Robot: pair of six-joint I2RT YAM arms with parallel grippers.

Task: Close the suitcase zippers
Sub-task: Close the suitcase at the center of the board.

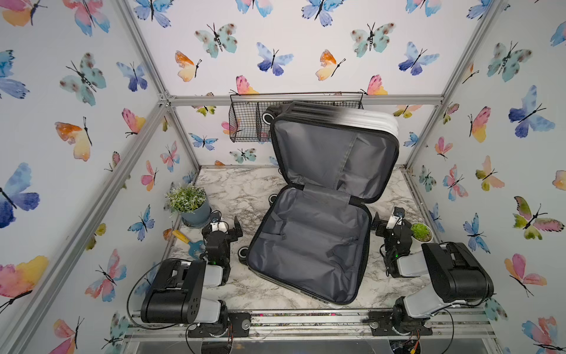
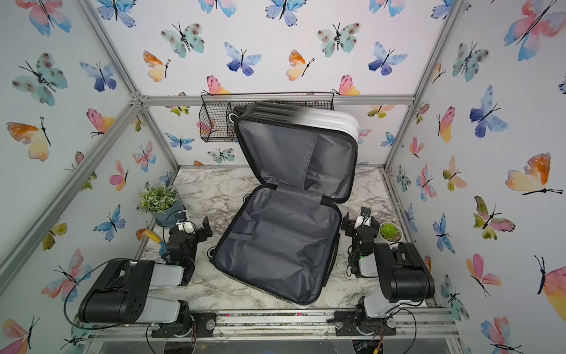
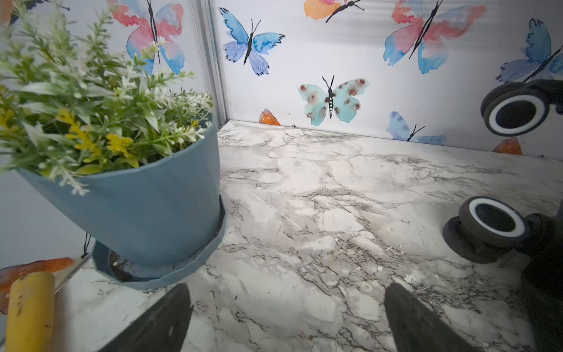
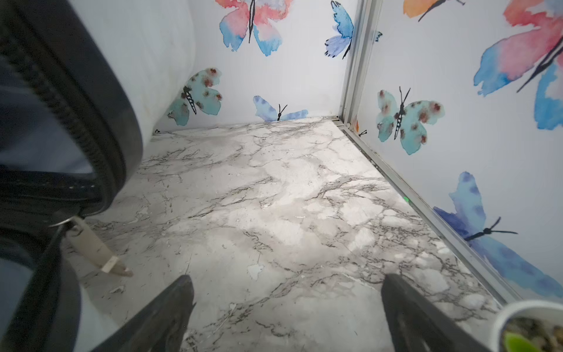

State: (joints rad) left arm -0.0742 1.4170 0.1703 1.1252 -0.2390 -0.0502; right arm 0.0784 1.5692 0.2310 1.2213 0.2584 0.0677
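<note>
Jaws gape empty on left gripper [image 3: 286,292] and right gripper [image 4: 288,277], flanking the suitcase [image 1: 309,245] lying open on the table [image 1: 232,190]; I'd drop its raised lid [image 1: 324,153] squarely first, so the zippers [image 4: 61,100] meet, then take what seems the pull [image 4: 91,243] by the hinge [image 1: 356,200].

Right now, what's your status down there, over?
Left gripper and right gripper open, empty. Suitcase wide open, zippers undone. White pot beside right gripper.

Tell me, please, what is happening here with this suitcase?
Nothing is being handled yet. The small black-and-white hard-shell suitcase lies wide open on the marble table, lid standing up. The left arm's fingers and the right arm's fingers are open beside it, touching nothing. Its black zippers are undone.
</note>
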